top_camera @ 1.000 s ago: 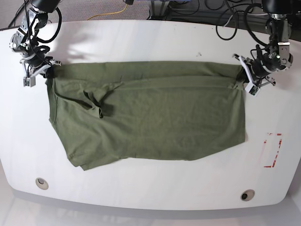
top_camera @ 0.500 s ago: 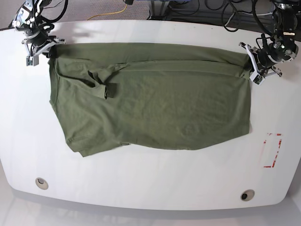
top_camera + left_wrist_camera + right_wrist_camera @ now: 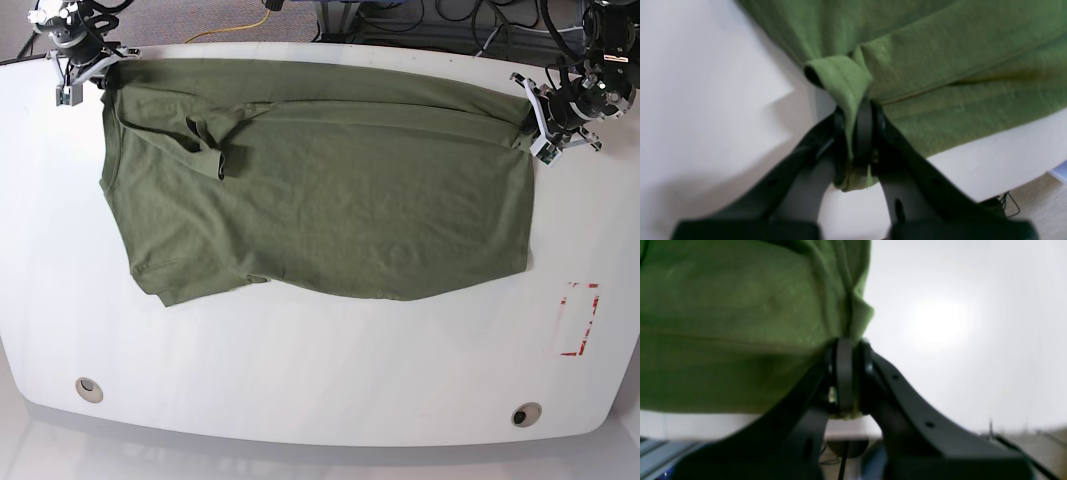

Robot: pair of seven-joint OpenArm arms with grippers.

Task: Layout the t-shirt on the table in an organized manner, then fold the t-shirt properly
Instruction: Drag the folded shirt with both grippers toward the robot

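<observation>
- left gripper point(image 3: 540, 125) pinched tight on a bunched corner of the t-shirt point(image 3: 320, 180), at 2 o'clock of the base view; wrist view shows green hem wedged between the black fingers point(image 3: 863, 133)
- right gripper point(image 3: 88, 68) clamped on the opposite corner at 10 o'clock, cloth squeezed between its pads point(image 3: 844, 373)
- t-shirt stretched between the two grippers along the far edge of the table point(image 3: 320, 390), held edge lifted off the table, wrinkled
- a sleeve point(image 3: 212, 150) folded onto the body near 10 o'clock
- lower hem runs unevenly, lowest at 8 o'clock
- red dashed mark point(image 3: 578, 318) at 4 o'clock, clear of cloth
- grommet holes point(image 3: 89, 388) at 7 and 5 o'clock
</observation>
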